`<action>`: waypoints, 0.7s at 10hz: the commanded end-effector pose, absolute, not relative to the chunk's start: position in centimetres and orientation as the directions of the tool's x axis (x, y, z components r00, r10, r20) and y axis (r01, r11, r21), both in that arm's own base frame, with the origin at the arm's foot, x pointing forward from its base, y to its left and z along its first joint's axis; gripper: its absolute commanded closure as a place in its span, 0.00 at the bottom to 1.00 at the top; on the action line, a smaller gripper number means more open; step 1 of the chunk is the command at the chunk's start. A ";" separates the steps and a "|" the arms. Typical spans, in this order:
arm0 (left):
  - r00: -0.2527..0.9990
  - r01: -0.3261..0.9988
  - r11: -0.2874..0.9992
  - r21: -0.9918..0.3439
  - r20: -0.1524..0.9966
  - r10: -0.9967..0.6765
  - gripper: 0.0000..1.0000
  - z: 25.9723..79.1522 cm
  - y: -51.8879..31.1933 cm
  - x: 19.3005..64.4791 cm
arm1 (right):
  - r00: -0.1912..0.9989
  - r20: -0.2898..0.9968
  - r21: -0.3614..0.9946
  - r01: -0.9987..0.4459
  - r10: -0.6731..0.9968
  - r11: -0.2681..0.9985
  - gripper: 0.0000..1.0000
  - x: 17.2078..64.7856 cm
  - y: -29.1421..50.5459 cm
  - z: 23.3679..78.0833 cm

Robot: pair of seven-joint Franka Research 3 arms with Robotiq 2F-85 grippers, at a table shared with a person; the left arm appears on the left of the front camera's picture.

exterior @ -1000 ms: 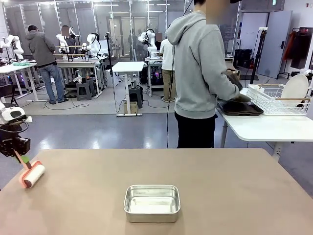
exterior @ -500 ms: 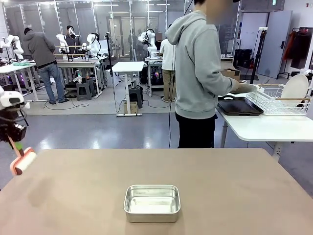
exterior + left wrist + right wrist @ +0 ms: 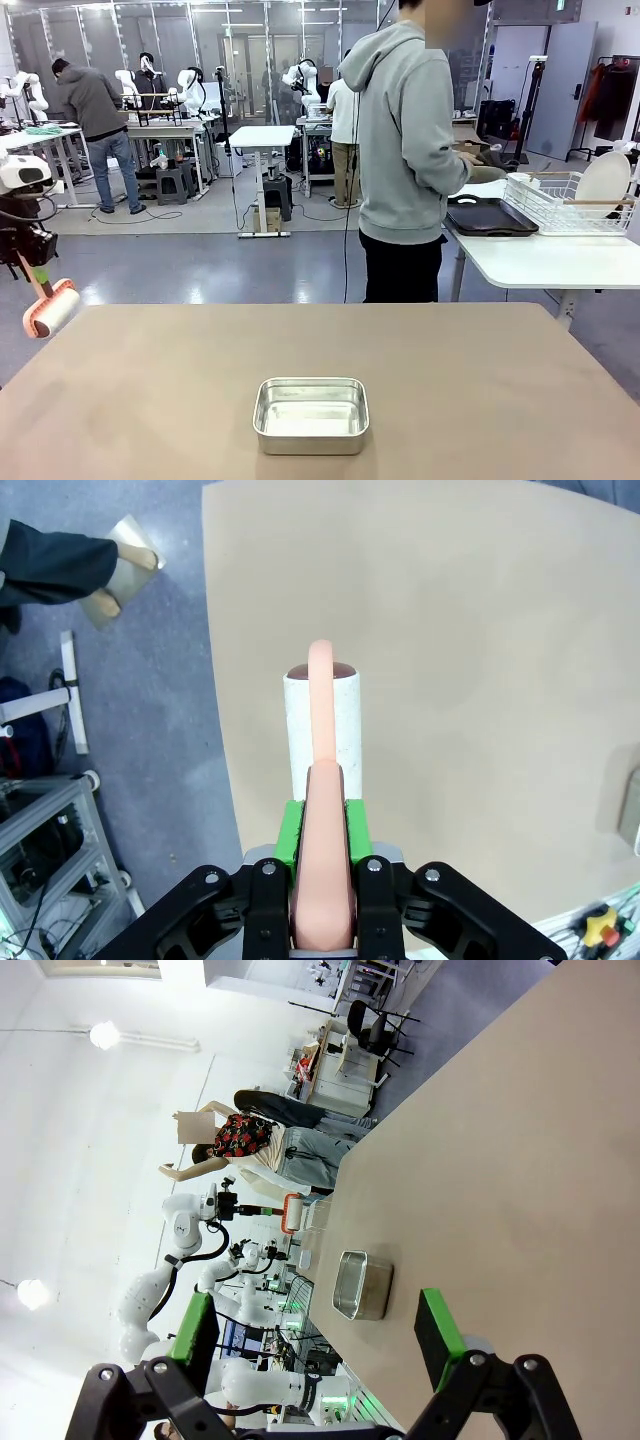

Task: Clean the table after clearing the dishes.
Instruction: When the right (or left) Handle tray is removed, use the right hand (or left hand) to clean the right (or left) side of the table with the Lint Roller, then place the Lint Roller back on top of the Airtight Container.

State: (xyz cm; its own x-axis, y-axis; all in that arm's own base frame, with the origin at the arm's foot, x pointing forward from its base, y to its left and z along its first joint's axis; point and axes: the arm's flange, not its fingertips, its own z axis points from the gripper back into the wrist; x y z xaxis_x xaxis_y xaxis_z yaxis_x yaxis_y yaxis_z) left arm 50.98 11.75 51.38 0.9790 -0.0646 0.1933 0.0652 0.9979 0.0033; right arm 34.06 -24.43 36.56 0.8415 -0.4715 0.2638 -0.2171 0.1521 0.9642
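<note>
We hold lint roller [image 3: 322,730] by pink handle, left gripper [image 3: 322,880] clamped, at table [image 3: 450,380] far-left corner. Roller light, stiff handle; grip sound. Right gripper [image 3: 318,1348] open, empty. Steel pan [image 3: 311,414] near centre.

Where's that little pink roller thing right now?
The roller is in the left gripper, held just above the table's far left corner in the front view, well left of the steel pan.
</note>
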 end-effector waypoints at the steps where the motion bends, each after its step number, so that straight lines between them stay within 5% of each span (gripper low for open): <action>1: 0.977 0.074 0.997 0.011 0.199 -0.074 0.79 51.0 12.4 51.3 | 0.844 0.250 0.968 -0.206 -0.474 0.143 0.00 34.0 -24.4 37.1; 7: 0.977 0.074 0.997 0.011 0.199 -0.074 0.79 51.0 12.4 51.3 | 0.844 0.250 0.968 -0.206 -0.474 0.143 0.00 34.0 -24.4 37.1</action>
State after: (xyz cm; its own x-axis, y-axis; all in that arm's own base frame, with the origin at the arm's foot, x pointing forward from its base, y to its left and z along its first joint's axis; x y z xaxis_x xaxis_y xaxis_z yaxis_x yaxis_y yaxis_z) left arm 51.45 12.11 50.62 0.9810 -0.0596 0.1844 0.0601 0.9982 0.0030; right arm 34.06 -24.43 36.56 0.8415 -0.4715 0.2638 -0.2171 0.1521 0.9642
